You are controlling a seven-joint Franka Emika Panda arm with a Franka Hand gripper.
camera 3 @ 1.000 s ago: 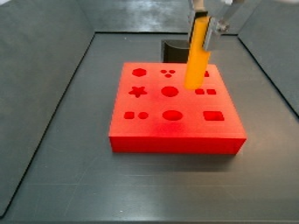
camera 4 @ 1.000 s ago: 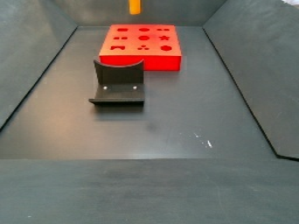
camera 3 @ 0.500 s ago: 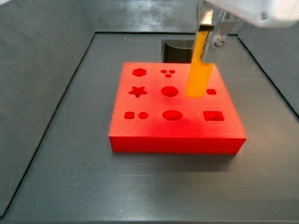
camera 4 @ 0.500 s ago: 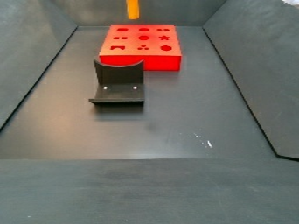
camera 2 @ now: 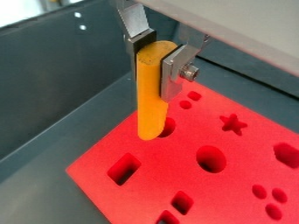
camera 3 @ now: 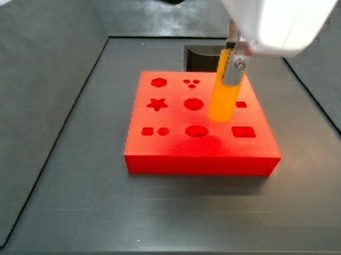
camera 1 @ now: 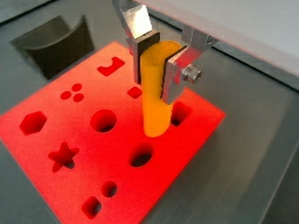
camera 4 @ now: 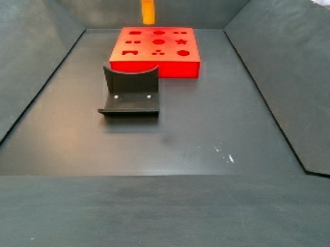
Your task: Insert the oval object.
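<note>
My gripper [camera 1: 159,66] is shut on the oval object [camera 1: 156,96], a long orange-yellow peg held upright by its upper end. It stands over the red block [camera 1: 176,153] with shaped holes. The peg's lower tip is in the air above the block; it has not entered a hole. The gripper [camera 2: 158,66], peg [camera 2: 149,96] and block [camera 2: 158,162] show in both wrist views. In a side view the gripper [camera 3: 233,65] holds the peg [camera 3: 224,95] on the block's [camera 3: 200,149] right side. The peg's tip [camera 4: 147,10] shows above the block [camera 4: 142,68].
The fixture [camera 4: 129,92], a dark grey bracket on a base plate, stands on the floor beside the block; it also shows in a wrist view [camera 1: 52,44] and in a side view [camera 3: 200,52]. Sloped grey walls [camera 4: 33,87] close in the dark floor.
The gripper has come down with the peg. The peg's lower tip has dropped closer to the block's top near the right-hand holes.
</note>
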